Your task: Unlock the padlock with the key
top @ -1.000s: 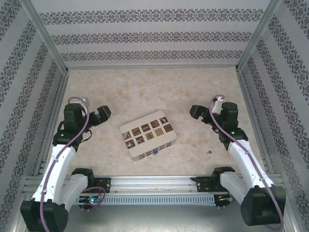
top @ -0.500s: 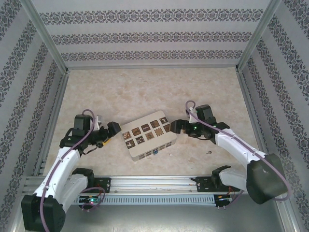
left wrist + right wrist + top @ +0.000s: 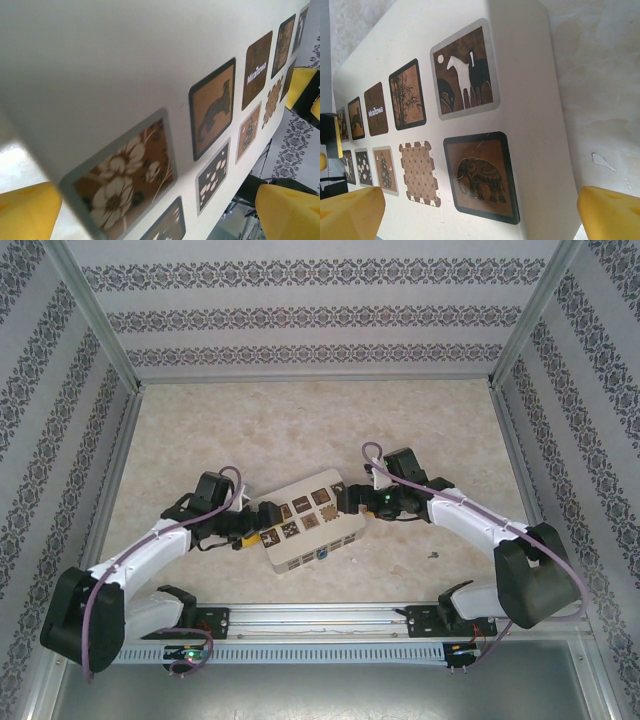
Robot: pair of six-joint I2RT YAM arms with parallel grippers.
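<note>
Two pincers work at the white box (image 3: 305, 522), one at each short end. The left pincer (image 3: 252, 528) sits at the box's left end with its jaws spread wide. The left wrist view shows its yellow pads (image 3: 287, 212) far apart at the lower corners, with the box's tiled top between them. Whether the pads touch the box, I cannot tell; no grip shows.

The right pincer (image 3: 352, 502) is at the box's right end, likewise wide open. Its yellow pads (image 3: 610, 215) flank the corner with the elephant tile (image 3: 480, 175), and one pad sits just past the box's edge. Contact is again unclear.

The box lies skewed on the marbled bench (image 3: 300, 420), brown tiles up. The padlock (image 3: 325, 554) is a small blue spot low on the box's near side wall; its shackle is too small to make out. The key (image 3: 432, 555) is a dark speck on the bench right of the box, well apart from the padlock and both pincers.
</note>
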